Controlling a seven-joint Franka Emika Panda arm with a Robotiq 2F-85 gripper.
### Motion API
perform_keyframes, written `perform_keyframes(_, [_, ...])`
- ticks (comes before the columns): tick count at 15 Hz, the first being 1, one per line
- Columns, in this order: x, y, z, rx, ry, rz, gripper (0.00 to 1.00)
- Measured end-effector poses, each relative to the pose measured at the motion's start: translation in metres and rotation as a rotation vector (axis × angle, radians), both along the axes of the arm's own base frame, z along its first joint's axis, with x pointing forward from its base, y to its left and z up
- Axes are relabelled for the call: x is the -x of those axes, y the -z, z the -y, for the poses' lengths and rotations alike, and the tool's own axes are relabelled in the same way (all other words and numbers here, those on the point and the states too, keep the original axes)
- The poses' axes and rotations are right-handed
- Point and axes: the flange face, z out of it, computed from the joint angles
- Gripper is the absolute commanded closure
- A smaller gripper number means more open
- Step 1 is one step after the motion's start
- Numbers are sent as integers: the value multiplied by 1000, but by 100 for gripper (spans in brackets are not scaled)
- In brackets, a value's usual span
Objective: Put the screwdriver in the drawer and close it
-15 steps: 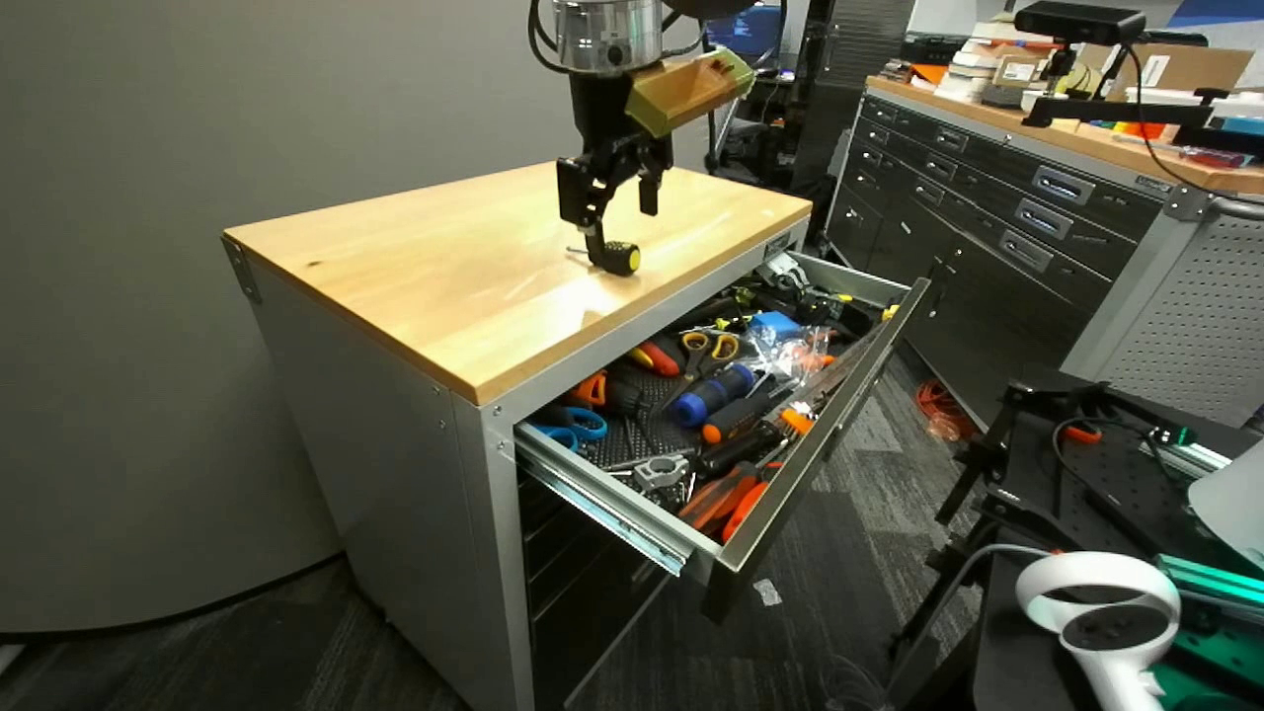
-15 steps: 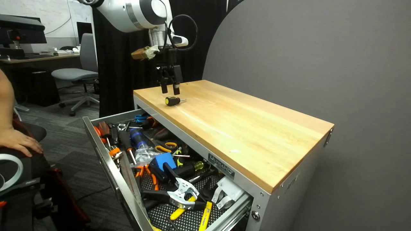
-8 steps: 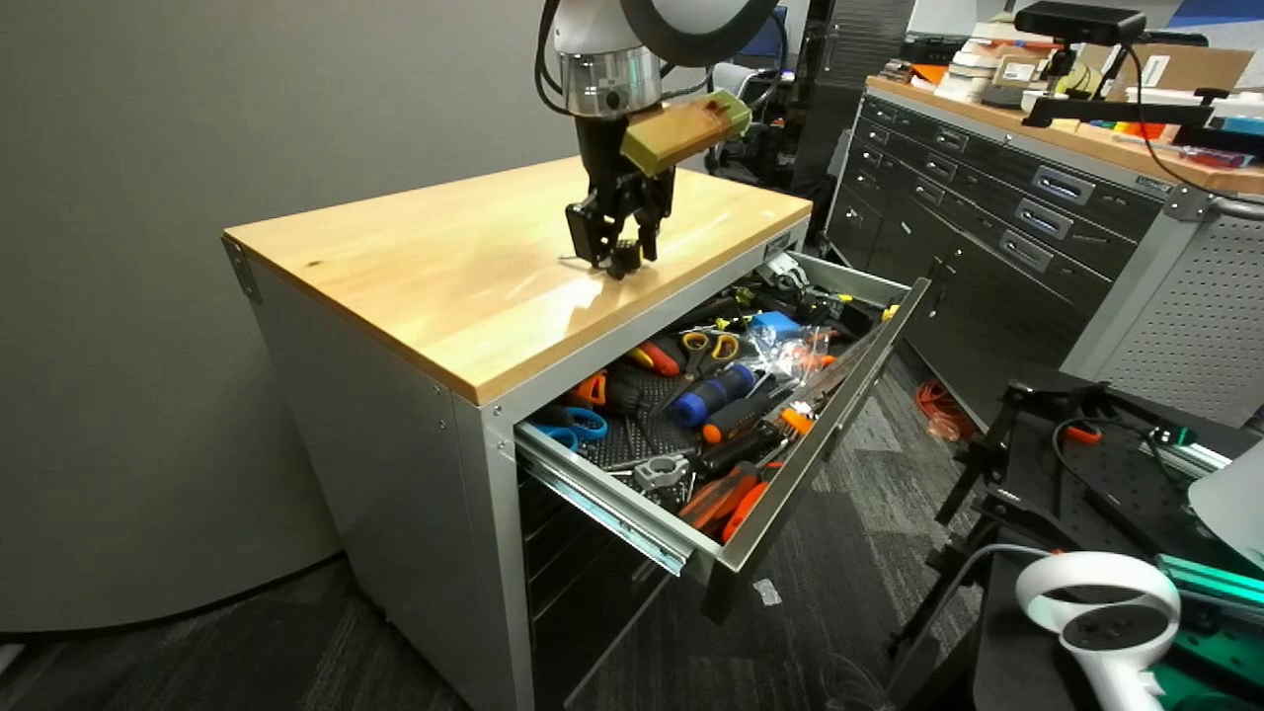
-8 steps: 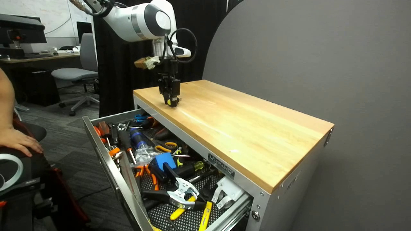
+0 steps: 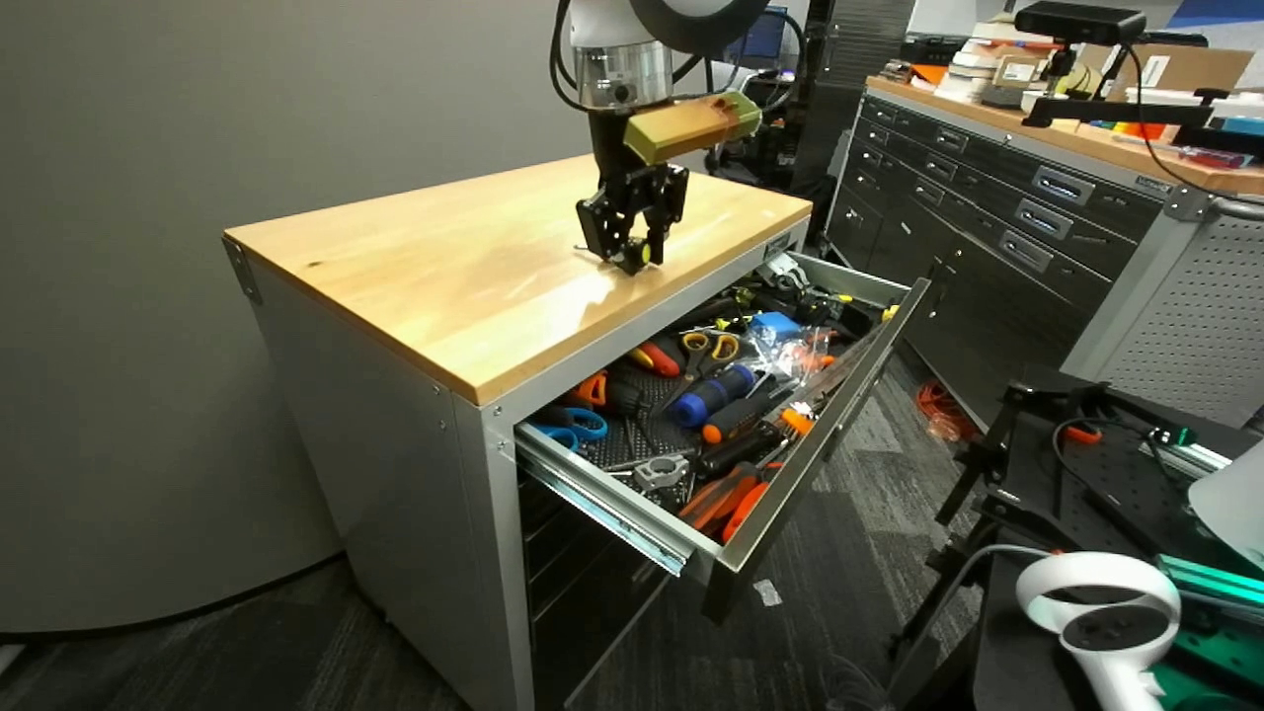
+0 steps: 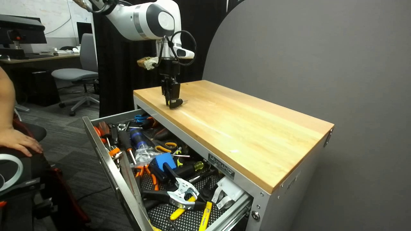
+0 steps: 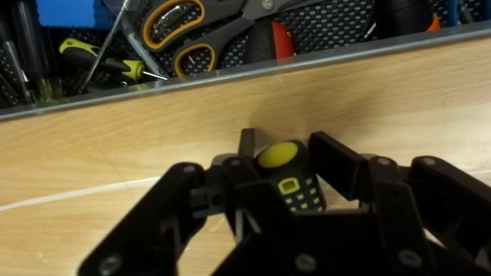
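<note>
The screwdriver [image 6: 176, 103] is a stubby black tool with yellow marks and a round yellow end; in the wrist view its handle [image 7: 303, 188] sits between my fingers. It lies low at the wood top [image 5: 444, 267], near the front edge, its thin shaft pointing away from the drawer. My gripper [image 5: 642, 259] reaches down around the handle, a finger against either side, closing on it. Part of the handle is hidden behind the finger links [image 7: 264, 203]. Pulled out below the top, the grey metal drawer [image 5: 820, 449] shows in both exterior views.
The drawer holds scissors [image 5: 711, 346], a blue-handled tool [image 5: 716, 393], a spring clamp [image 6: 183, 194] and several other tools. A dark tool chest [image 5: 938, 188] and a cart with a white controller [image 5: 1096, 612] stand nearby. A person's arm [image 6: 13, 134] is beside the drawer.
My gripper has come down from above the screwdriver, and its fingers are drawing together on the handle. The screwdriver has shifted and turned slightly. The drawer has stayed put.
</note>
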Motion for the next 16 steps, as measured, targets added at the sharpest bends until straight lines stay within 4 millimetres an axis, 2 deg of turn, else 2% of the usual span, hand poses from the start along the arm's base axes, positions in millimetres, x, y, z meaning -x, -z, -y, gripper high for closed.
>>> perform_keyframes(2, [8, -10, 13, 7, 37, 3, 75])
perform_keyframes(4, [27, -22, 27, 27, 66, -32, 75])
perform_keyframes(5, [41, -27, 33, 39, 81, -61, 42])
perform_keyframes(7, [73, -32, 43, 61, 110, -134, 28])
perform_keyframes(10, [120, -29, 53, 72, 144, -247, 3])
perform_keyframes(11, [136, -27, 57, 67, 154, -301, 0])
perform_keyframes(15, [190, -16, 83, 13, 192, -533, 0])
perform_keyframes(16, [201, -11, 89, -3, 200, -582, 25])
